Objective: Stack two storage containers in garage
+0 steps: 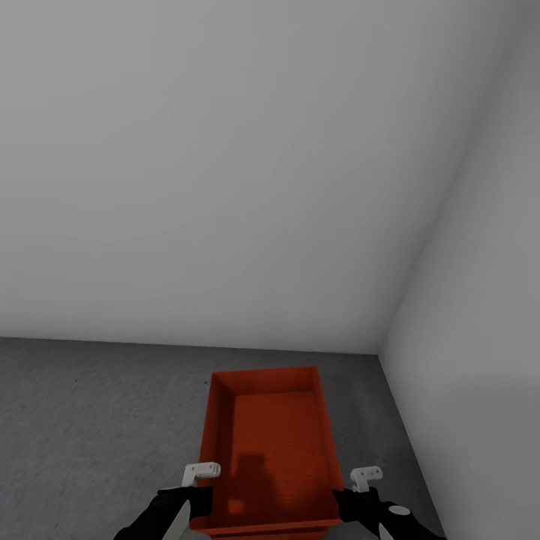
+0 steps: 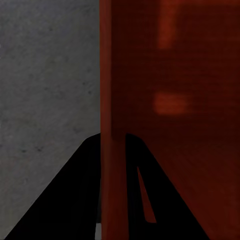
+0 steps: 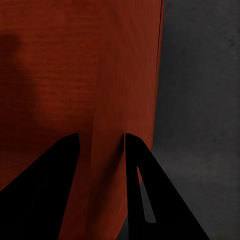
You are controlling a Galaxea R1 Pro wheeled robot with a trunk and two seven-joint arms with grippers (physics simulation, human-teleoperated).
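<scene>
Bin [image 1: 266, 442] held between my two arms, over grey concrete floor [image 1: 90, 420], near corner of white walls [image 1: 225, 165]. Long axis runs straight away from me. Left gripper [image 1: 196, 495] clenched astride left long wall; right gripper [image 1: 352, 496] clenched astride right long wall; each wrist view confirms one finger inside, one outside. Both arms equally near. Judgement: set-down calls for level, straight descent. Count: bins one; grippers two.

1 red-orange open-top storage container [image 1: 266, 442], empty and upright, over the dark grey concrete floor [image 1: 97, 420] near the white wall corner.
</scene>
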